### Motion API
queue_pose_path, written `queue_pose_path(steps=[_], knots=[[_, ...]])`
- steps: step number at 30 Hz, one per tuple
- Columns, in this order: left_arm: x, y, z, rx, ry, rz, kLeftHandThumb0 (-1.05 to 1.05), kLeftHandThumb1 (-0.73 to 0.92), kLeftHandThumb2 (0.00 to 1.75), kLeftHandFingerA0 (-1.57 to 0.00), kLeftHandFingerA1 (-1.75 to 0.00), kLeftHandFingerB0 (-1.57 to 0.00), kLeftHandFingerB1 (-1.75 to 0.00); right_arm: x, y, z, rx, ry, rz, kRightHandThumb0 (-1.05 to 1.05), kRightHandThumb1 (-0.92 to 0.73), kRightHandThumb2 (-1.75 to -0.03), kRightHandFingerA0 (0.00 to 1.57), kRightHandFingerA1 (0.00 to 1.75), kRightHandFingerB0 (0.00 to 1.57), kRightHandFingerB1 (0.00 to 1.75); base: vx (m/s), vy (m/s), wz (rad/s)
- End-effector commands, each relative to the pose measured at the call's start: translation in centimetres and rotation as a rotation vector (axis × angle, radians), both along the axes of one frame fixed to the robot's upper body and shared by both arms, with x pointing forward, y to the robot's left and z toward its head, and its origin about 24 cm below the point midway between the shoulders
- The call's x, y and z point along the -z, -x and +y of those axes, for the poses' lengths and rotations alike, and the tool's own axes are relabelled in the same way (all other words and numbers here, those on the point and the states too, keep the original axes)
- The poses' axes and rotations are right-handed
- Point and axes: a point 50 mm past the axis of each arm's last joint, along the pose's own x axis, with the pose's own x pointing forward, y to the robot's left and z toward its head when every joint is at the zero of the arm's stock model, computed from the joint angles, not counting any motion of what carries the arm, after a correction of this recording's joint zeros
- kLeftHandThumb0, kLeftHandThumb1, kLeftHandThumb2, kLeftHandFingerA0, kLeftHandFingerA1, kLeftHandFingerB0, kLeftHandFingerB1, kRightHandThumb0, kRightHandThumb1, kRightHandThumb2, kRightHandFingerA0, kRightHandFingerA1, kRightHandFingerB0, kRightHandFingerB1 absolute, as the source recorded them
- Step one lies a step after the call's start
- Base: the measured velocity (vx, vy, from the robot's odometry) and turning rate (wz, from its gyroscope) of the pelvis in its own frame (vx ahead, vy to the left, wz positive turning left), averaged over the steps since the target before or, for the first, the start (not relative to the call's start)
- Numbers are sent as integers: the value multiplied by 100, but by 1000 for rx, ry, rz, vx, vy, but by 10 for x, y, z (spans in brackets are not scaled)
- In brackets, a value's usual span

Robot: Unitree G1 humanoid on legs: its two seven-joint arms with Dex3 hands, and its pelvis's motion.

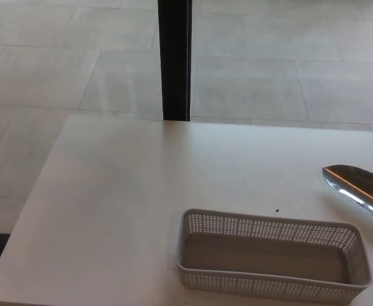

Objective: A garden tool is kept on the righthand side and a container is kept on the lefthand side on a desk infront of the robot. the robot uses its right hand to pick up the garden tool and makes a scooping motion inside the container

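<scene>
From my head camera I see the white desk (122, 191) running from its far edge down to the bottom of the picture. The basket (270, 263), a pale grey perforated tray with low walls, sits near the front edge, right of centre. I see nothing inside it, only its plain floor.

The trowel (359, 187) is at the right edge of the picture, beyond the basket's far right corner and apart from it. Only its shiny metal blade shows, rounded tip pointing left and away, the rest cut off by the frame. I cannot tell whether the blade rests on the desk or hangs just above it.

Neither hand shows in this view. The right hand is out of frame past the right edge, so I cannot tell whether its fingers are spread, pressed together or pinching the handle. The left hand is out of frame too.

1 small dark speck (277, 211) lies on the desk just beyond the basket's far wall. Behind the desk a black post (175, 57) stands upright, meeting the far edge a little left of centre. A tiled floor (288, 70) in light grey fills the background.
</scene>
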Motion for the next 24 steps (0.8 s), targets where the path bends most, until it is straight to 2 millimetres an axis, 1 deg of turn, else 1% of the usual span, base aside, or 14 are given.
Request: queue_pose_path(steps=[1, 2, 3, 7, 9, 10, 13, 16, 17, 18, 20, 21, 22, 24], knots=[[-9, 4, 12, 8, -40, 10, -56, -11, 157, -100, -123, -87, -117, -29, -4, -3, -114, -77, -78, -30, -69, -80, 88, 165, 81, 96, 0, 0, 0], [-9, 5, 12, 4, -43, 15, -56, -10, 153, -102, -122, -88, -115, -35, -6, -1, -147, -85, -118, -28, -64, -81, 90, 171, 83, 109, 0, 0, 0], [-9, 5, 12, 10, -39, 9, -56, -12, 157, -104, -124, -93, -119, -39, -7, 0, -155, -91, -120, -28, -66, -86, 89, 175, 76, 136, 0, 0, 0], [-9, 3, 12, -6, -36, 4, -51, -14, 158, -100, -125, -88, -118, -56, -12, 4, -194, -123, -146, -28, -65, -92, 85, 175, 70, 157, 0, 0, 0], [-8, 7, 12, -15, -34, 14, -51, -18, 161, -91, -120, -82, -116, -59, -11, 5, -202, -129, -141, -27, -67, -91, 84, 175, 70, 153, 0, 0, 0], [-8, 7, 12, -5, -32, 17, -55, -12, 156, -100, -121, -87, -116, -64, -12, 6, -222, -116, -157, -24, -64, -87, 84, 175, 71, 147, 0, 0, 0], [-9, 6, 13, 2, -40, 28, -55, -10, 153, -104, -120, -89, -114, -78, -14, 6, -244, -120, -204, -23, -61, -96, 84, 175, 69, 159, 0, 0, 0], [-9, 7, 13, 4, -39, 24, -56, -11, 155, -105, -121, -92, -117, -89, -14, 5, -263, -89, -215, -24, -63, -95, 83, 175, 71, 157, 0, 0, 0], [-10, 6, 14, -3, -39, 17, -57, -10, 156, -102, -121, -88, -116, -94, -16, 6, -271, -91, -230, -20, -64, -99, 107, 175, 73, 148, 0, 0, 0], [-11, 5, 14, 5, -43, 21, -59, -9, 155, -102, -121, -89, -116, -98, -17, 6, -271, -95, -237, -25, -63, -99, 86, 175, 74, 155, 0, 0, 0], [-11, 5, 15, -9, -37, 8, -54, -13, 159, -94, -121, -87, -118, -109, -18, 6, -274, -99, -243, -26, -64, -91, 84, 175, 72, 154, 0, 0, 0], [-11, 5, 15, -2, -38, 11, -58, -11, 157, -102, -125, -91, -119, -115, -18, 7, -283, -94, -241, -26, -67, -89, 82, 175, 69, 155, 0, 0, 0], [-11, 5, 15, -3, -38, 13, -54, -13, 158, -91, -120, -85, -116, -118, -18, 7, -292, -98, -235, -24, -68, -91, 81, 175, 68, 156, 0, 0, 0], [-11, 5, 15, 2, -41, 17, -56, -11, 156, -93, -120, -86, -116, -130, -17, 9, -348, -87, -196, -28, -64, -97, 81, 175, 69, 158, 0, 0, 0]])
